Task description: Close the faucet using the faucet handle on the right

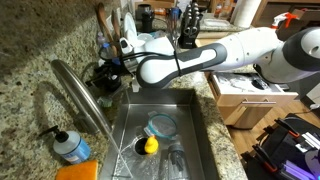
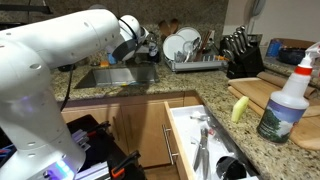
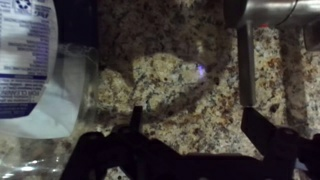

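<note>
Kitchen, speckled granite bench (image 1: 45, 35) around a steel sink (image 1: 190, 110). The faucet (image 1: 80, 95) stands at the sink's back edge in an exterior view, its thick gooseneck leaning out over the basin, with the blue soap bottle (image 1: 68, 145) on the bench nearer the camera than its foot.

My pincer (image 1: 116, 67) is over the bench behind the sink, near the faucet's base but apart from the spout. In the wrist view the pincer (image 3: 192, 116) is spread wide and holds nothing, with bare granite between the fingers.

Key relation: a thin steel lever (image 3: 245, 65), which I take for the faucet handle, lies ahead of the pincer and off-centre, roughly in line with the finger nearer the frame's right edge. Its long axis runs up-down in the frame, along my reach, and it joins a steel body (image 3: 265, 10) at the top. I judge I need a sideways shift toward it before pushing.

Only the wrist view shows the lever. In the exterior view with the spout, it is lost in dark clutter by the wrist. A plastic bottle (image 3: 30, 60) sits on the opposite side of the wrist view. In the exterior view with the dish rack (image 2: 190, 52), the arm blocks the faucet, and I cannot tell any spacing there.
</note>
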`<state>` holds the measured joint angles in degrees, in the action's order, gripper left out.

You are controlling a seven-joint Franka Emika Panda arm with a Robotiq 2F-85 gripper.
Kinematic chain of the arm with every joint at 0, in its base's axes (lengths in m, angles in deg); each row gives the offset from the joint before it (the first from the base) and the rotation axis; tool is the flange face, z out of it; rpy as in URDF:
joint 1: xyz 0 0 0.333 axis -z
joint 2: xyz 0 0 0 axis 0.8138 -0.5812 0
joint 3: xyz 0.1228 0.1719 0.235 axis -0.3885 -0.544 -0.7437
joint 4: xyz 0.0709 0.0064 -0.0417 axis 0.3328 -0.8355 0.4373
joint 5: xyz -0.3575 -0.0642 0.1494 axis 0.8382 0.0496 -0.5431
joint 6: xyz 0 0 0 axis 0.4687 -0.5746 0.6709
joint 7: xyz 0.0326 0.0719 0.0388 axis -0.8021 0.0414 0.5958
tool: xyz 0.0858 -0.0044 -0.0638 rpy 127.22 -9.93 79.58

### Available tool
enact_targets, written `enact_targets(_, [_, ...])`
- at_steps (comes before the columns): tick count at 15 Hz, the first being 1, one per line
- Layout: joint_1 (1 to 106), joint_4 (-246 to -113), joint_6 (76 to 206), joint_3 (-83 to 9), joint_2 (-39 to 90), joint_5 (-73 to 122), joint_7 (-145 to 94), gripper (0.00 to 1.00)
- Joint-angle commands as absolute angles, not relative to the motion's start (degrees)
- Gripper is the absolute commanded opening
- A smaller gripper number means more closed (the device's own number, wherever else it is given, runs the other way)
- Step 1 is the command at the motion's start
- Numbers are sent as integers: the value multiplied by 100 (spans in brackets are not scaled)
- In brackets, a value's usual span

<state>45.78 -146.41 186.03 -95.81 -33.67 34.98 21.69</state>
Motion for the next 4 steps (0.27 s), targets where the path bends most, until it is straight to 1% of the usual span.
enact_targets(1, [4479, -14364, 18210, -9680, -3488, 3322, 1984, 100])
enact_targets(2, [4628, -14576, 18413, -9817, -3479, 3461, 2163, 100])
enact_targets(4, [4570, -14517, 18355, -9761, -3497, 3452, 2008, 100])
